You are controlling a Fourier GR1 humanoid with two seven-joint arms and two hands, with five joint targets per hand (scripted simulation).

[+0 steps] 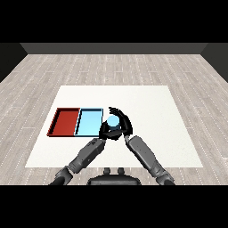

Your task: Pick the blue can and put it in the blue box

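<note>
From where I stand, the blue can (113,120) sits on the white table (151,111), just to the right of the light blue tray (89,123), which lies beside the red tray (66,121). The right hand (123,121) arches over and round the can's right side, fingers curled about it. The left hand (105,130) presses in at the can's lower left, but I cannot tell how its fingers are set. Whether the can is already clear of the table I cannot make out either. By my reckoning the grasp is the step in hand, with placing not yet done. The next move calls for a short carry leftward over the tray's right wall, then a release with the can kept upright
</note>
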